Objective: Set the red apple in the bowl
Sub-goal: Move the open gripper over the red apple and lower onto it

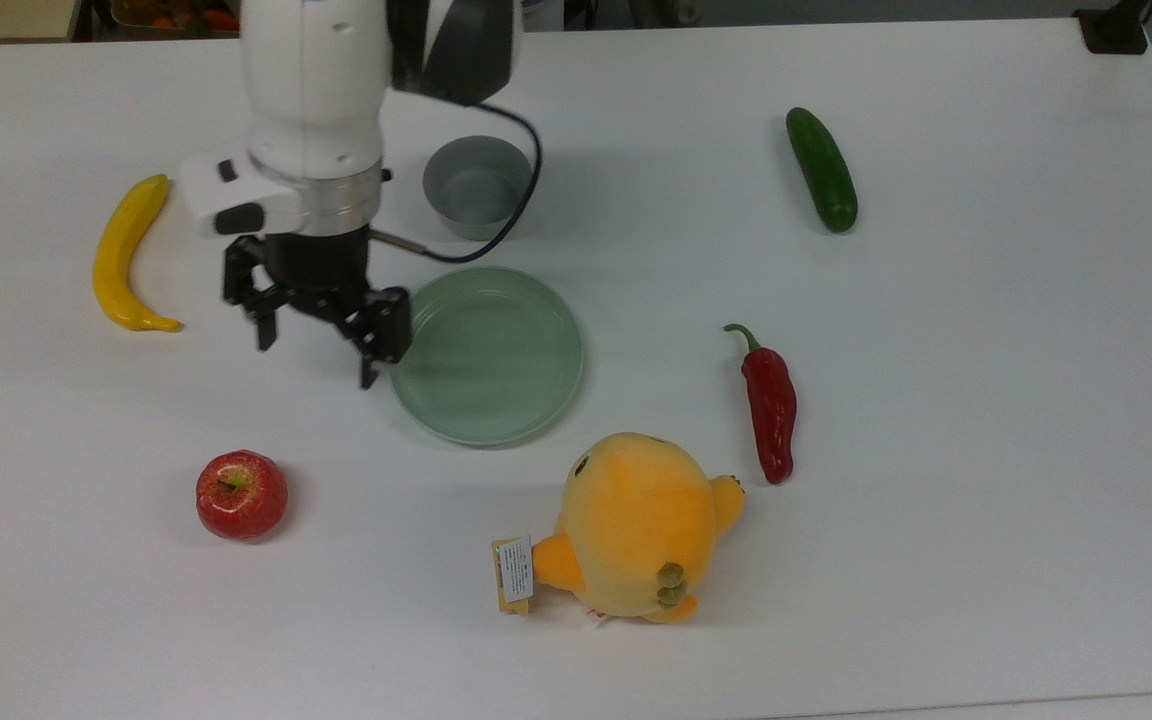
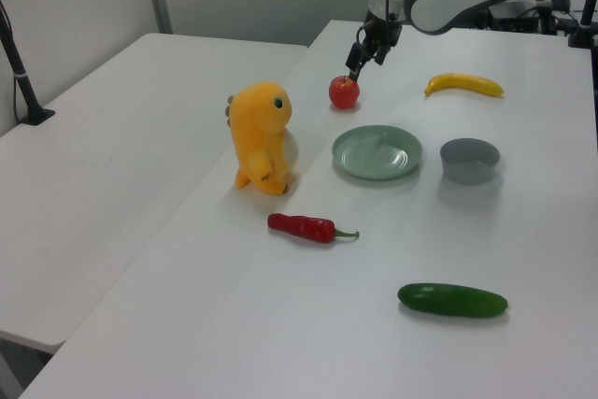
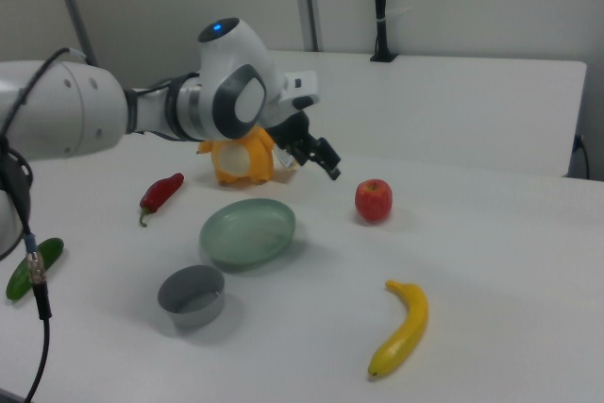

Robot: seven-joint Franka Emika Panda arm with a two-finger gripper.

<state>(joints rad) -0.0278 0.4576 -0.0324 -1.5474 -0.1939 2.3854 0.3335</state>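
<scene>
I am reaching over a white tabletop [image 1: 936,500] with my gripper [image 1: 316,345] hanging in the air, its two black fingers [image 1: 372,340] spread wide and holding nothing. In the top view the gripper is sitting just off the left rim of a shallow pale green plate [image 1: 486,355], above bare tabletop.

The red apple [image 1: 241,495] is resting on the tabletop, stem up, below my gripper and a little to its left in the top view, clearly apart from it. In the right view the red apple [image 3: 373,200] is sitting to the right of my fingers and lower than them. The bowl [image 1: 477,187], small, grey and empty, is standing just beyond the plate's far rim in the top view.

A yellow banana [image 1: 126,255] is lying at the top view's left, a green cucumber [image 1: 822,170] at its upper right, a red chilli pepper [image 1: 769,405] right of the plate, and an orange plush toy [image 1: 636,525] below the plate.

I am judging this to be the approach to the apple. To do it well, I should centre the open fingers over the stem, come straight down until they are straddling the widest part, and close gently, since the glossy round skin may slip.
</scene>
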